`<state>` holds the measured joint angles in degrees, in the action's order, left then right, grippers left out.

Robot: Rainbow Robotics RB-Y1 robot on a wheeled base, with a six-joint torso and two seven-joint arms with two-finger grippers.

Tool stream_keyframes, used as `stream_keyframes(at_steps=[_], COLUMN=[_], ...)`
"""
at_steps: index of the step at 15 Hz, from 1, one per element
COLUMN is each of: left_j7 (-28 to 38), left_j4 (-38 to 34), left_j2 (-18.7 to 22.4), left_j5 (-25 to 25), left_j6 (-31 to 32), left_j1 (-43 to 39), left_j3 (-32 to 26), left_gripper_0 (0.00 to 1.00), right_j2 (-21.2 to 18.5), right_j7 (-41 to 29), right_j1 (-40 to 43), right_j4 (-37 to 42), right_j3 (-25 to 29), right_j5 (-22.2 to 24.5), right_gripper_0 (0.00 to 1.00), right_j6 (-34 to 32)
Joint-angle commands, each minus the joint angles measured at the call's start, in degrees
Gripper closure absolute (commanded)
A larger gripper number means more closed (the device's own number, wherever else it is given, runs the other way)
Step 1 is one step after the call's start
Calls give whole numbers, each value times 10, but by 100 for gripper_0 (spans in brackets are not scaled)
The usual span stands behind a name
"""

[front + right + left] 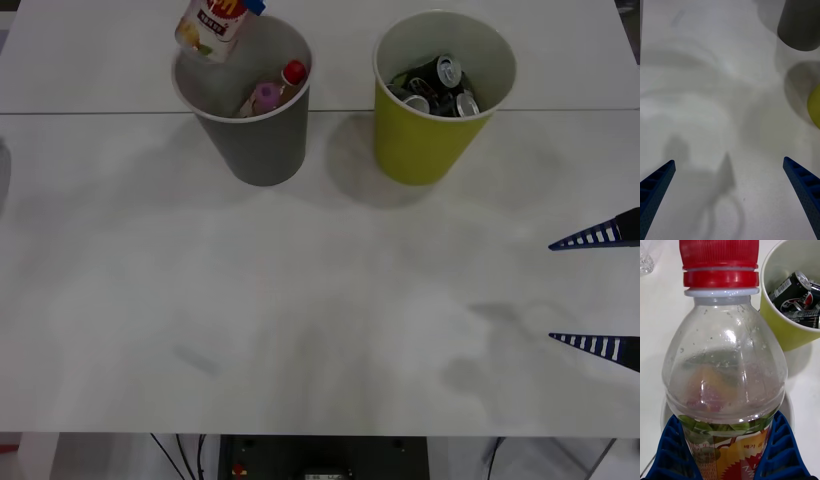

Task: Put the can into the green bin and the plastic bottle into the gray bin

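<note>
White table (300, 330) holds gray bin (262, 140) and green bin (425, 140) side by side; black cans (440, 85) lie in the green one. Right gripper (598, 290) hovers low at table's right, jaws spread, empty. Left gripper (728, 450) pinches plastic bottle (212, 25) above gray bin's rim, over pink-label bottle (270, 95) inside.

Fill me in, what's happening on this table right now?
The left pincer is shut on the plastic bottle and holds it over the rim of the gray bin, which already has a pink-labelled bottle inside. The green bin beside it holds several dark cans. The right pincer hangs open above the table at the right edge.
</note>
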<state>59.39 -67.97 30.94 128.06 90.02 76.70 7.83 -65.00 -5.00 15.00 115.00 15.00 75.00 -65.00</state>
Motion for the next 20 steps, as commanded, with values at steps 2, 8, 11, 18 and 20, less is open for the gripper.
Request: stream_keyframes(at_steps=[2,8,11,18,20], left_j7=[-2,-2,-3,-16,-73], left_j4=[0,-1,-31,-181,-222], left_j2=[-8,3,45,165,191], left_j5=[12,-2,-57,-211,-240], left_j6=[0,0,0,0,0], left_j1=[0,-3,-39,-214,-289], left_j3=[0,0,0,-77,-127], left_gripper_0=[68,0,0,0,0], right_j2=[0,0,0,0,0], right_j7=[0,0,0,0,0], right_j1=[0,0,0,0,0], right_j4=[0,0,0,0,0], right_j3=[0,0,0,0,0], right_j5=[0,0,0,0,0], right_gripper_0=[0,0,0,0,0], right_j6=[0,0,0,0,0])
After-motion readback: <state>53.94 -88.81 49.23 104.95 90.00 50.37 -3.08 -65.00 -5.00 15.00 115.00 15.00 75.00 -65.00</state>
